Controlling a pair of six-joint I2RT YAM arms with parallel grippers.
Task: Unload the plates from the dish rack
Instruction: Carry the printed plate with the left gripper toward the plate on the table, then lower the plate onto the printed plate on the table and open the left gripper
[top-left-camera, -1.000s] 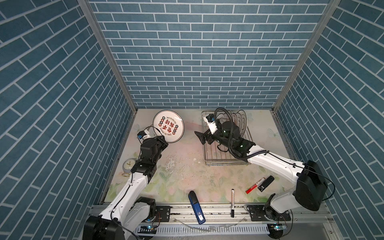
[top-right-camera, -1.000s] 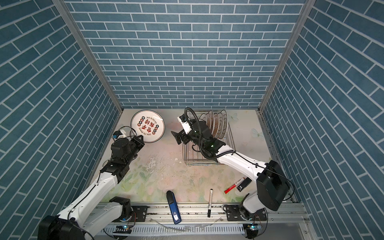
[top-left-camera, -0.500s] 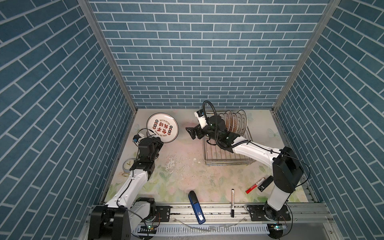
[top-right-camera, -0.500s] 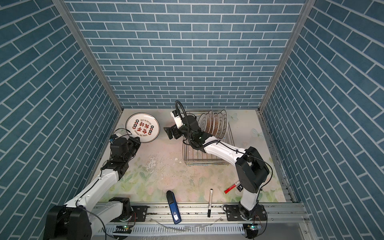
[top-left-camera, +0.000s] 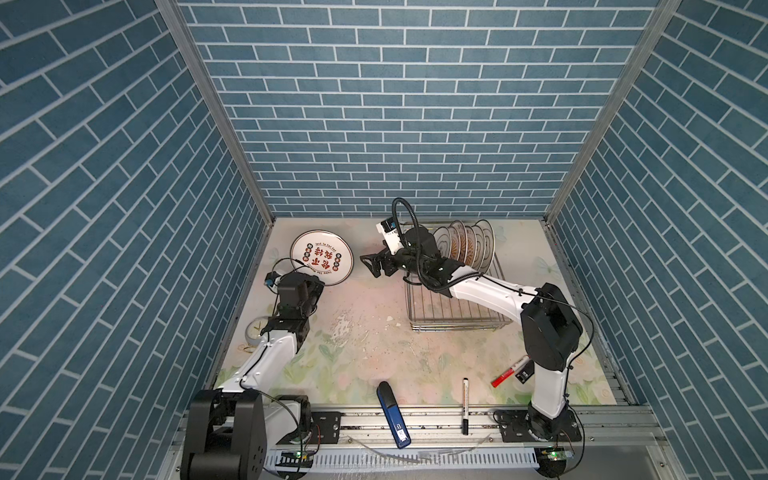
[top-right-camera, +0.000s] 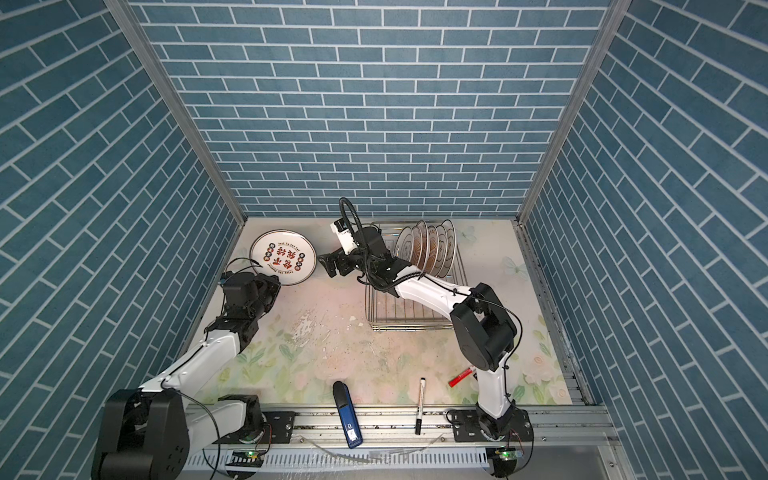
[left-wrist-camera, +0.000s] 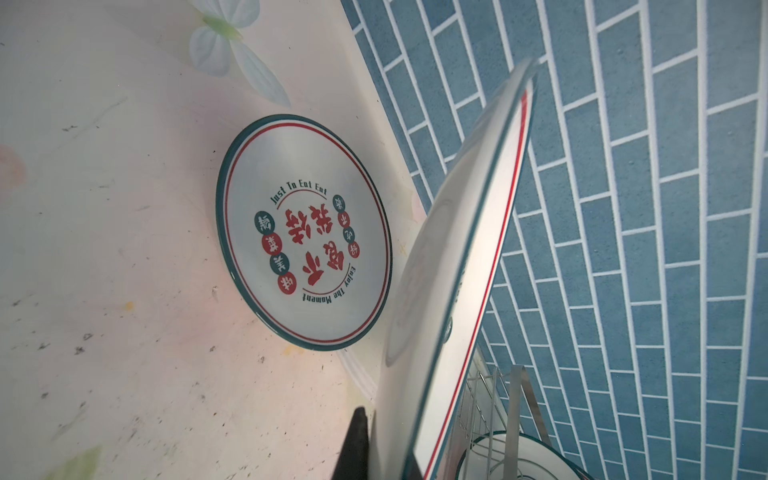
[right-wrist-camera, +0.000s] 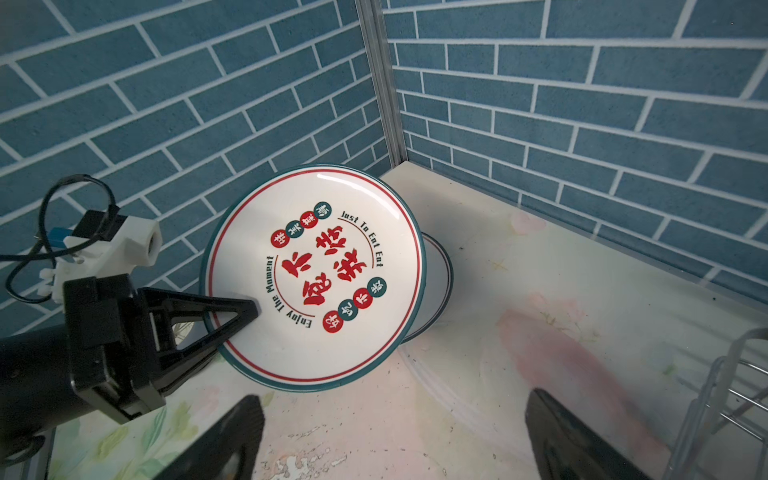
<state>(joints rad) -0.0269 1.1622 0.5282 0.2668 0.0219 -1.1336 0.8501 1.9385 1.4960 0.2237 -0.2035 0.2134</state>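
left pincer (right-wrist-camera: 245, 311) is clamped on the rim of a plate (right-wrist-camera: 311, 278) with red characters. one finger lies over the printed face, and the plate is held tilted up off the worktop (right-wrist-camera: 582, 332) in the far left corner. right under it there's a second plate (left-wrist-camera: 303, 232) with the same print, lying flat on the worktop. right pincer (top-left-camera: 371, 265) is spread wide with nothing in it, hanging in the air just off the left side of the dish rack (top-left-camera: 455, 329) and pointed at the held plate. the other plates (top-left-camera: 465, 245) stand on edge in a row at the rack's far end. nearer the front edge there's a blue gadget (top-left-camera: 392, 413), a black marker (top-left-camera: 465, 405) and a red marker (top-left-camera: 508, 372). a small clock (top-left-camera: 254, 332) peeks out beside the left arm.
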